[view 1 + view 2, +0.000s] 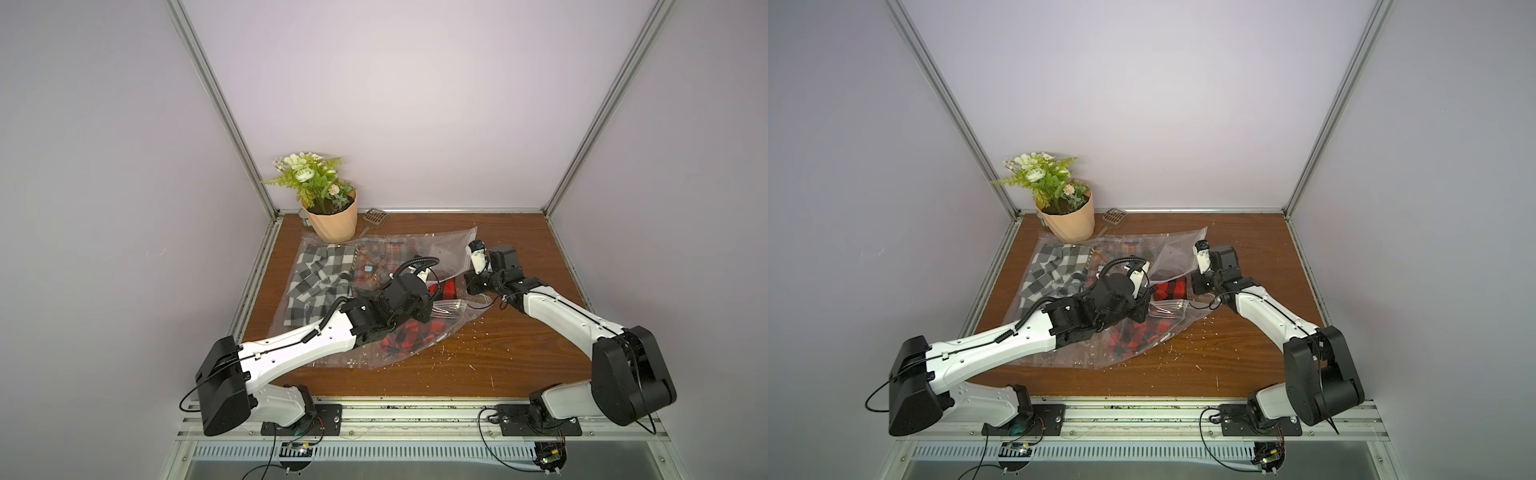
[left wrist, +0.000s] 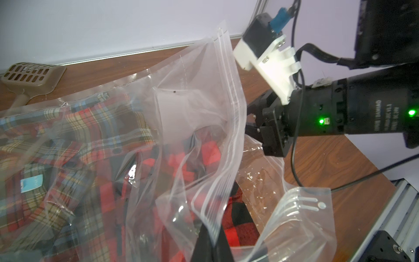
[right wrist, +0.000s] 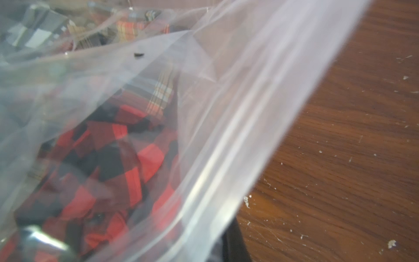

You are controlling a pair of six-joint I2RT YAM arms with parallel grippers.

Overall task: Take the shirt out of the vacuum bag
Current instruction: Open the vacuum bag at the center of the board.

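The bench [image 1: 519, 353] carries the vacuum bag [image 1: 436, 249], mouth toward 3 o'clock in both top views. The red-and-black shirt [image 1: 444, 289] lies just inside it, at 9 o'clock from the right fingers [image 1: 471, 282]. These are apart, at one lip. The left fingers [image 2: 201, 249] are clamped on the zip strip [image 2: 233, 127].

Clear vacuum bag [image 1: 436, 245], red-black checked shirt [image 1: 1169, 289], grey-white checked shirt [image 1: 320, 274], brown wooden table [image 1: 519, 353]
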